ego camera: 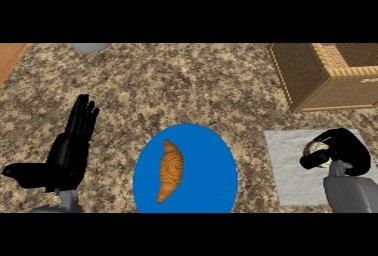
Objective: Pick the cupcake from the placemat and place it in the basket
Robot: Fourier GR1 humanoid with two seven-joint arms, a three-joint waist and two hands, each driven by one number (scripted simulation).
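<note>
the cupcake is sitting on the grey placemat at the right of the bench, almost wholly hidden; only a pale sliver of it is showing between the curled black fingers of the right hand; the fingers and thumb are closing round it, grasping it from above and from the side, presumably so that it can be carried upright; whether it is being lifted clear of the placemat or is resting on it cannot be told from this view; the grey right forearm is coming in from the lower edge, beneath the hand; the woven basket, the goal, is standing at the upper right, just beyond the far edge of the placemat, its open top partly cut by the frame; the path from placemat to basket is appearing free, though the near wall of the basket is likely requiring the hand to rise before moving over the rim; a blue plate bearing a croissant is lying just left of the placemat, outside that path; the left hand is resting at the far left, fingers straight and released, holding nothing; a grey rounded object is showing at the top edge, well apart.
</note>
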